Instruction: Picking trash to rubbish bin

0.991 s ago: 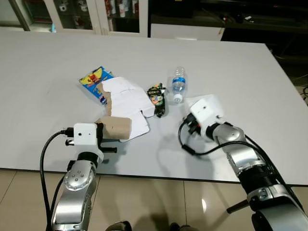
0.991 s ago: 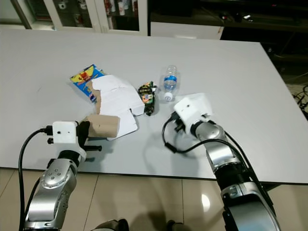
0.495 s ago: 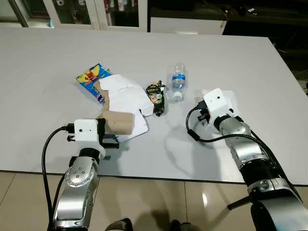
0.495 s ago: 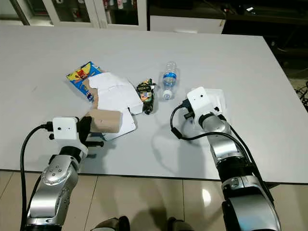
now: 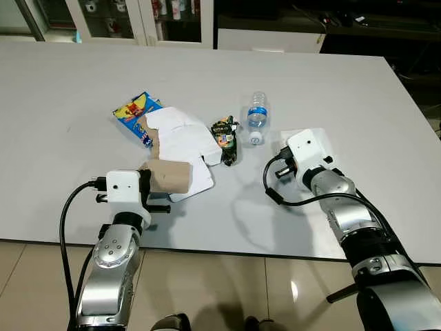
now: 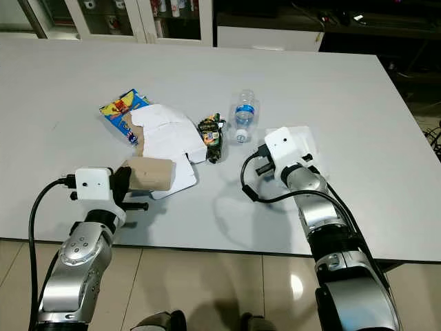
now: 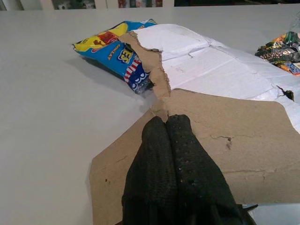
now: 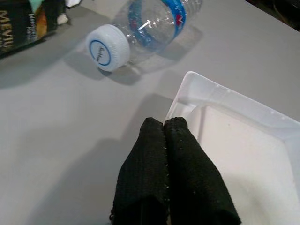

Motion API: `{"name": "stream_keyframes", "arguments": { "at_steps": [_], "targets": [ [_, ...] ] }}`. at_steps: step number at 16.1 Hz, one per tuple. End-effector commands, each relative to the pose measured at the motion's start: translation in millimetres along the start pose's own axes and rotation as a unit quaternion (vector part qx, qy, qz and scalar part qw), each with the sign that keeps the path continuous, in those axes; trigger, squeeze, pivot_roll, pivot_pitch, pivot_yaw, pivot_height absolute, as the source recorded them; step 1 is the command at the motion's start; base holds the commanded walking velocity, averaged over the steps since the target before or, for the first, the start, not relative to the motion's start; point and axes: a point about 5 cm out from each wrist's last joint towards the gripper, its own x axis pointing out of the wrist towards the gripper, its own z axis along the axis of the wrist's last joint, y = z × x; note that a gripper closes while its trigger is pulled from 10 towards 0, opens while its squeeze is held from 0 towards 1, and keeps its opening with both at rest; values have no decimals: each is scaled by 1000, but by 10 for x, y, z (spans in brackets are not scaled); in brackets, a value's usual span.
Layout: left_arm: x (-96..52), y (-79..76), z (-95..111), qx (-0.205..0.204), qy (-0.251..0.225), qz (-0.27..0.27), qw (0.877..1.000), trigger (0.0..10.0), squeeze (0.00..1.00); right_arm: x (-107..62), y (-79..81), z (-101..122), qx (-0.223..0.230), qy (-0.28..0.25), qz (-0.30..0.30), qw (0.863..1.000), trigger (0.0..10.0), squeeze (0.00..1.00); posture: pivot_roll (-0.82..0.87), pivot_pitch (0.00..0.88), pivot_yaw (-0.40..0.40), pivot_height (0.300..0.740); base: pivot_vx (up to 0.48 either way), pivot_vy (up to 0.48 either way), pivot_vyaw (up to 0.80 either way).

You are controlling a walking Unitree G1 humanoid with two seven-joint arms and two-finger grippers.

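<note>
Smooth grey table, left end effector pressed together over torn brown cardboard, right end effector closed beside white tray.

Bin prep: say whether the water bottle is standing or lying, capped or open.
Lying on its side and capped: the bottle rests lengthwise on the table, its white cap on.

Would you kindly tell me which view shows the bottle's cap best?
The right wrist view: the cap faces the camera, large, its blue ring clear. In both eye views it is a small white dot on the bottle.

Clear bottle, snack wrappers, torn cardboard strewn mid-table.
</note>
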Motion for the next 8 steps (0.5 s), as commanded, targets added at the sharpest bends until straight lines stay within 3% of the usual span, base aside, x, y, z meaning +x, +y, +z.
{"name": "stream_keyframes", "arguments": {
  "at_steps": [1, 8],
  "targets": [
    [-14, 0, -49, 2, 12, -5, 1000, 627, 0, -6, 65, -97, 0, 23, 22, 999, 0, 0, -37, 113, 21, 740, 0, 0, 0],
    [-46, -19, -78, 0, 20, -6, 1000, 196, 0, -35, 165, -173, -7, 41, 71, 997, 0, 0, -41, 124, 17, 740, 0, 0, 0]
  ]
}}
